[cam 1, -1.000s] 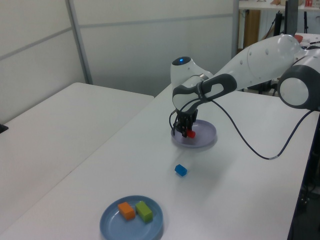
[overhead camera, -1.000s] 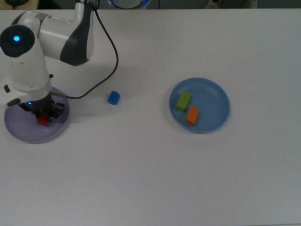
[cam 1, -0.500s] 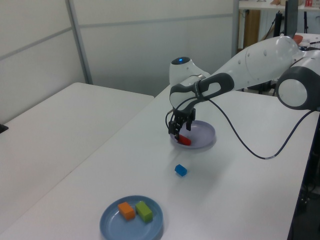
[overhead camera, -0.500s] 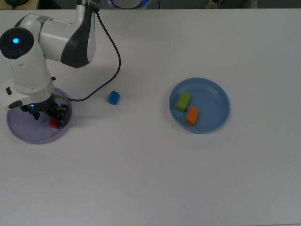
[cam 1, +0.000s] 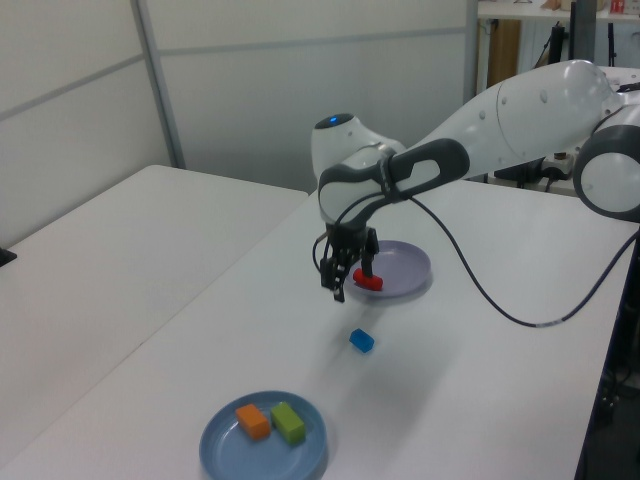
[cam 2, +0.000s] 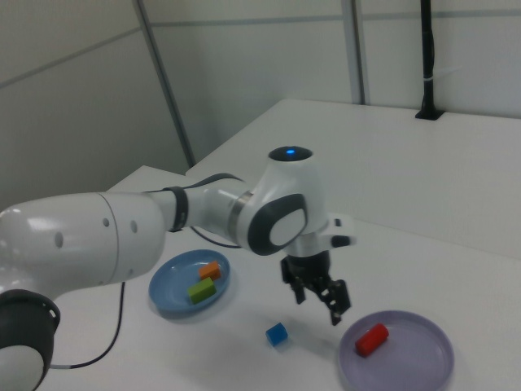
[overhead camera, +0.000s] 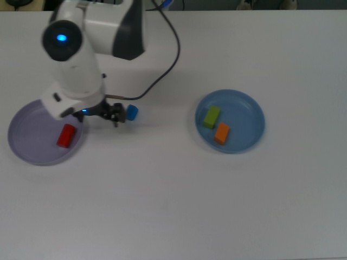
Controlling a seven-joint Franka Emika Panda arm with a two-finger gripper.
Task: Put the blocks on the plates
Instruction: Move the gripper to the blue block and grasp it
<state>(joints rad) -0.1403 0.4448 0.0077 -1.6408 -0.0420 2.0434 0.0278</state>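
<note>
Red cylinder (overhead camera: 65, 135) in lavender plate (overhead camera: 27, 146), green bar (overhead camera: 211, 116) and orange block (overhead camera: 221, 132) in blue plate (overhead camera: 246, 116), tool (cam 2: 321, 300) released and empty, blue block (overhead camera: 131, 112) on table (overhead camera: 190, 206)

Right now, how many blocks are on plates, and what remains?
Three are placed: the red cylinder on the lavender plate, the green bar and orange block on the blue plate. The tool holds nothing. The blue block remains on the table.

Top view looks straight down on the white table (overhead camera: 179, 206). Left and right views are angled from opposite ends. All three share both plates.
</note>
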